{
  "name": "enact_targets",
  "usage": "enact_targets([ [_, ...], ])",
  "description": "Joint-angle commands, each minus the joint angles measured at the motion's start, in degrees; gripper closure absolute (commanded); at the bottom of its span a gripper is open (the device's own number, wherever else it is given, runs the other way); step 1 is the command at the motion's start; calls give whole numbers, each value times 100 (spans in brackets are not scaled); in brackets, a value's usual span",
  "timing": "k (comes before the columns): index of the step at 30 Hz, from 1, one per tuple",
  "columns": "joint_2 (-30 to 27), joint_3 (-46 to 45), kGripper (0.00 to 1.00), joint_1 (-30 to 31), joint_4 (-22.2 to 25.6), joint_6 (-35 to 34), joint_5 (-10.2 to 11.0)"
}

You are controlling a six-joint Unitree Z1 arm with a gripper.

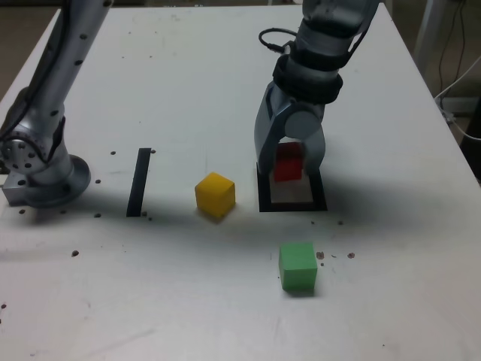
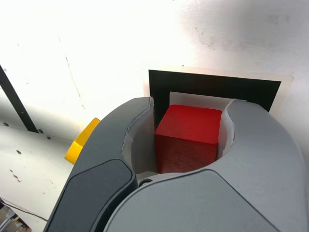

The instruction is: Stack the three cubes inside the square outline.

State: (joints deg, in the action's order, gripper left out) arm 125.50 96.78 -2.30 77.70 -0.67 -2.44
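My gripper [image 1: 289,170] is shut on the red cube [image 1: 288,162], a jaw pressed against each side of the red cube [image 2: 188,137]. It holds the cube over the back part of the square outline [image 1: 293,205]; the black frame and white centre of the outline [image 2: 212,84] show just beyond the cube in the wrist view. Whether the cube touches the table I cannot tell. The yellow cube [image 1: 215,195] sits on the table to the exterior view's left of the outline, and the yellow cube [image 2: 82,142] peeks past one finger. The green cube [image 1: 297,266] lies nearer the front edge.
A straight black strip [image 1: 139,181] lies to the exterior view's left of the yellow cube. The arm's base [image 1: 37,169] stands at the far left. Small dark holes dot the white table [image 1: 391,248]. Cables [image 1: 460,83] hang off the right edge.
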Motion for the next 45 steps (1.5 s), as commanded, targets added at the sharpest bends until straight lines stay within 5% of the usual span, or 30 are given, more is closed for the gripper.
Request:
enact_targets([
  [1, 56, -12, 76, 10, -33, -3, 7],
  [5, 82, -38, 70, 10, -89, 4, 6],
  [10, 115, -103, 19, 12, -214, 40, -21],
  [13, 117, -124, 4, 19, -266, 49, -29],
  [25, -38, -278, 1, 25, -305, 40, 50],
  [35, -1079, -729, 1, 56, -198, -286, 625],
  [45, -1889, -2064, 0, 278, -497, -87, 685],
])
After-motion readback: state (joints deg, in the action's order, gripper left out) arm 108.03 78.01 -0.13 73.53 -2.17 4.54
